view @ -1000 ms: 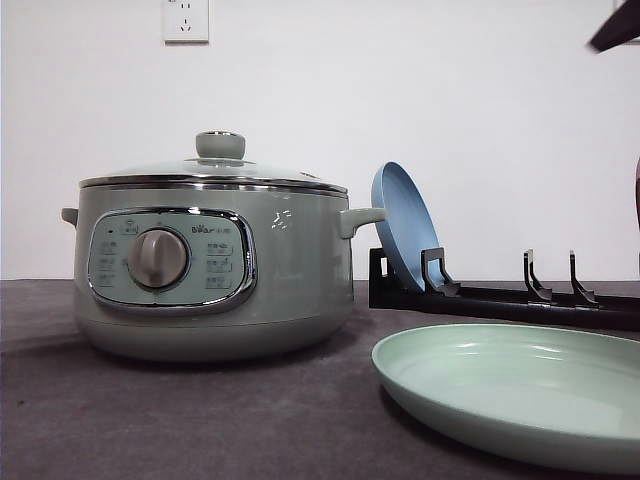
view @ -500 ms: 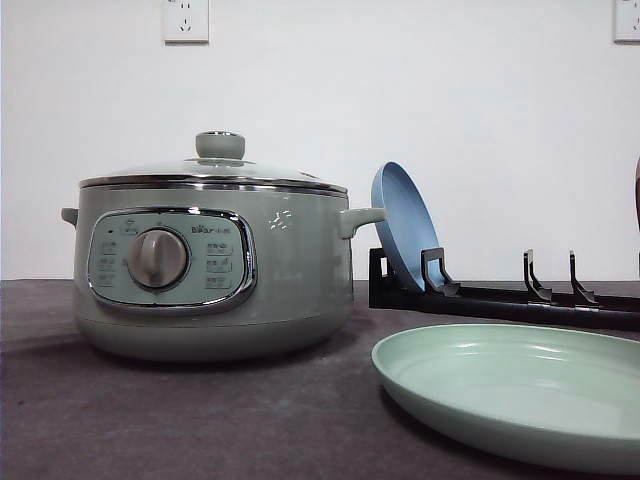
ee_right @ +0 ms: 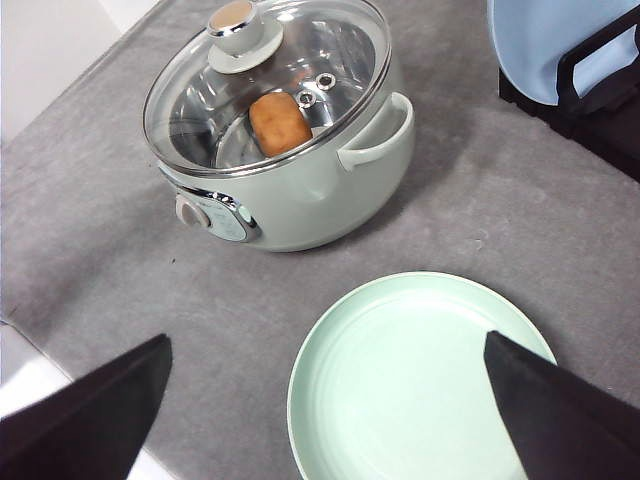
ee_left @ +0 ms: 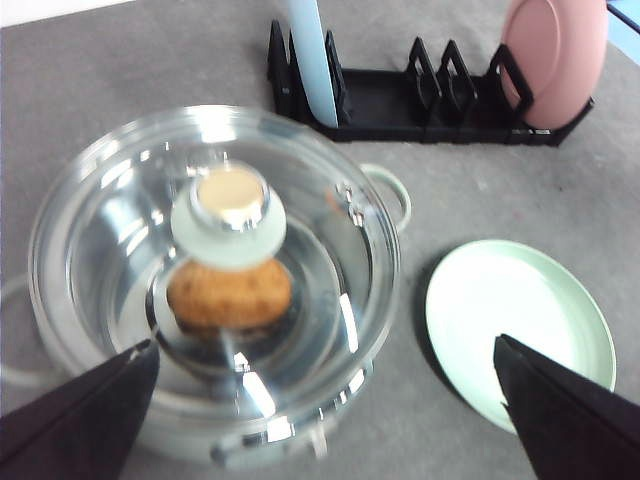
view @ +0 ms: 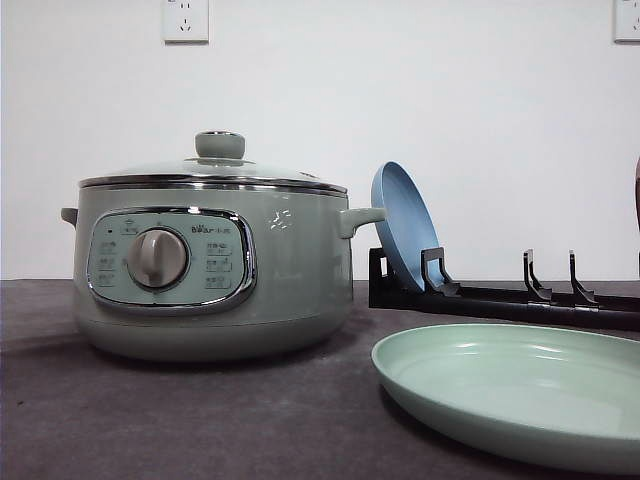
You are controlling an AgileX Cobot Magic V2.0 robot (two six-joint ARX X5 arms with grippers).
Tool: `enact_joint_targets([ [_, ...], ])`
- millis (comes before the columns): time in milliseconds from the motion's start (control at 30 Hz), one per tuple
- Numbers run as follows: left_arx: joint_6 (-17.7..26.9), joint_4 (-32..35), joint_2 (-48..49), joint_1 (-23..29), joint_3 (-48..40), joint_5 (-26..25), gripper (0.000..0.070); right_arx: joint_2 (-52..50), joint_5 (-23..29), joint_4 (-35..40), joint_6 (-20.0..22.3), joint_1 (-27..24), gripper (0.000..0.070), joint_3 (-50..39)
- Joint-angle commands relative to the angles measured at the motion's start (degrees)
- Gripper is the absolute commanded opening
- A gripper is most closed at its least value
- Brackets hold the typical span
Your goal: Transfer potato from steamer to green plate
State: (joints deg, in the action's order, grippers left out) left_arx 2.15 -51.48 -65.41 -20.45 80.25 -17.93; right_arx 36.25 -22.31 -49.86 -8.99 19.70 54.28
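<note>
The pale green steamer (view: 212, 270) stands on the grey table with its glass lid (ee_left: 215, 270) shut. Through the glass, the orange-brown potato (ee_left: 228, 295) (ee_right: 280, 122) lies on the pot's floor. My left gripper (ee_left: 325, 345) hovers open higher than the lid but short of it, its dark fingers (ee_left: 80, 420) spread wide. The green plate (view: 520, 390) (ee_left: 515, 325) (ee_right: 420, 380) lies empty just right of the steamer. High above the plate and the steamer's front, my right gripper (ee_right: 328, 340) is open and holds nothing.
A black dish rack (view: 500, 298) stands behind the green plate, holding an upright blue plate (view: 402, 225) and a pink plate (ee_left: 555, 60). The table's near edge (ee_right: 40, 370) runs close to the steamer's control side. A white wall rises behind the table.
A dark arm part that showed at the front view's top right corner one second ago has left that view. The steamer, lid and plates have not moved.
</note>
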Motion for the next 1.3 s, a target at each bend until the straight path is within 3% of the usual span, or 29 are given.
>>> enact_joint_targets([
  [0, -0.2, -0.6, -3.5, -0.3, 3.9, 0.5, 0.0700, 0.3, 0.0, 0.8, 0.6, 0.1, 0.0634, 1.0],
  [133, -0.2, -4.5, -11.6, -0.3, 11.7, 3.8, 0.0700, 0.3, 0.1, 0.8, 0.6, 0.1, 0.0634, 1.0],
  [333, -3.0, -9.1, -23.7, -0.3, 23.2, 4.3, 0.0668, 0.3, 0.1, 1.2, 0.7, 0.1, 0.0634, 1.0],
  [567, -3.1, -10.9, -34.0, -1.0, 32.4, 4.5, 0.0669, 0.3, 0.1, 1.8, 0.7, 0.1, 0.0634, 1.0],
  [1033, -1.4, -12.4, -41.8, -3.4, 33.6, 8.2, 0.0664, 0.3, 0.1, 1.8, 0.7, 0.1, 0.0634, 1.0],
  [1267, -0.7, -13.3, -42.5, -5.1, 33.6, 12.4, 0.0652, 0.3, 0.1, 1.8, 0.7, 0.1, 0.0634, 1.0],
])
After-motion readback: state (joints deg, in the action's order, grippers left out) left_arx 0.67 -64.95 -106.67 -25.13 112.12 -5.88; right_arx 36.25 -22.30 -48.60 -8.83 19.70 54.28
